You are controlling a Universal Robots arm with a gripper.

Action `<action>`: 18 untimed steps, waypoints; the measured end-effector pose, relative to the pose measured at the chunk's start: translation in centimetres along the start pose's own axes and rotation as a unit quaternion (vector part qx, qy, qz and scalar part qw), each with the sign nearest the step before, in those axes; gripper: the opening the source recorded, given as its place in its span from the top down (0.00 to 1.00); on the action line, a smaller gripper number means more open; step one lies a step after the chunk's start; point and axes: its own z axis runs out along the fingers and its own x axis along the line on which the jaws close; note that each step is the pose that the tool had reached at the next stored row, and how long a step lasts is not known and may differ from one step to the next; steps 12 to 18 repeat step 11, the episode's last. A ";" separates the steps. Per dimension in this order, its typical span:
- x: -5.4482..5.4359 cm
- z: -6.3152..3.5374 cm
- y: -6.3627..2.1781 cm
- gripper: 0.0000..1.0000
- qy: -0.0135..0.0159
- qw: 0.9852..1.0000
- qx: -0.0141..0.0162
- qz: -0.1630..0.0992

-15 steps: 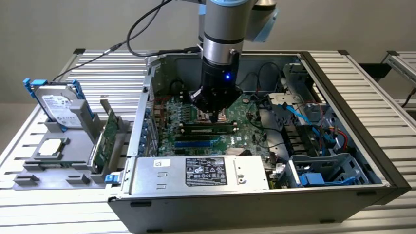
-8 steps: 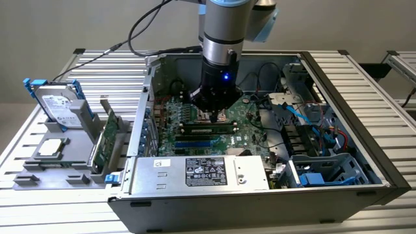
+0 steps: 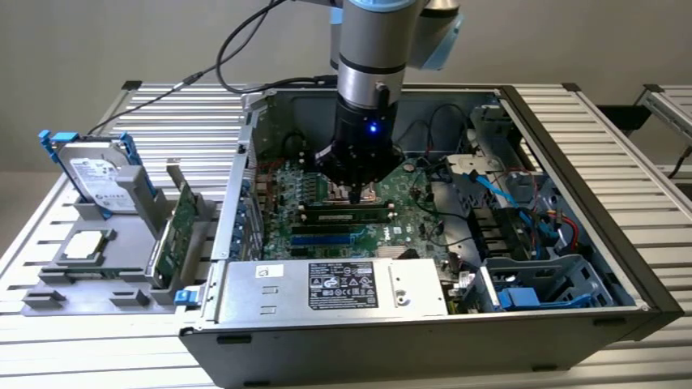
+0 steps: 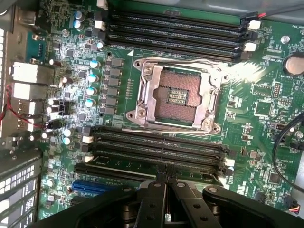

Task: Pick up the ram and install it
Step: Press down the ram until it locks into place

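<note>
The ram (image 3: 343, 215) is a slim green stick with black chips, standing in a black memory slot on the motherboard (image 3: 409, 188) inside the open computer case. In the wrist view its thin green top edge (image 4: 142, 167) runs along the slot nearest my fingers. My gripper (image 3: 357, 194) hangs straight down over the board, just above the stick's middle. Its black fingertips are pressed together, and in the wrist view the gripper (image 4: 166, 178) sits at the stick's top edge. Whether the tips touch the stick I cannot tell. Nothing sits between the fingers.
An open CPU socket (image 4: 176, 95) lies between two banks of black slots (image 4: 161, 142). The power supply (image 3: 335, 288) borders the board in front. Blue cables (image 3: 508, 194) and a drive cage (image 3: 540, 284) are at the exterior view's right. A hard drive (image 3: 96, 174) and an expansion card (image 3: 173, 235) stand outside.
</note>
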 end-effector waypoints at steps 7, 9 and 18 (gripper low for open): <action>0.4 0.02 0.03 0.89 0.000 1.000 0.000 0.006; 0.4 0.02 0.03 0.89 0.000 1.000 0.000 0.006; 0.4 0.02 0.03 0.89 0.000 1.000 0.000 0.006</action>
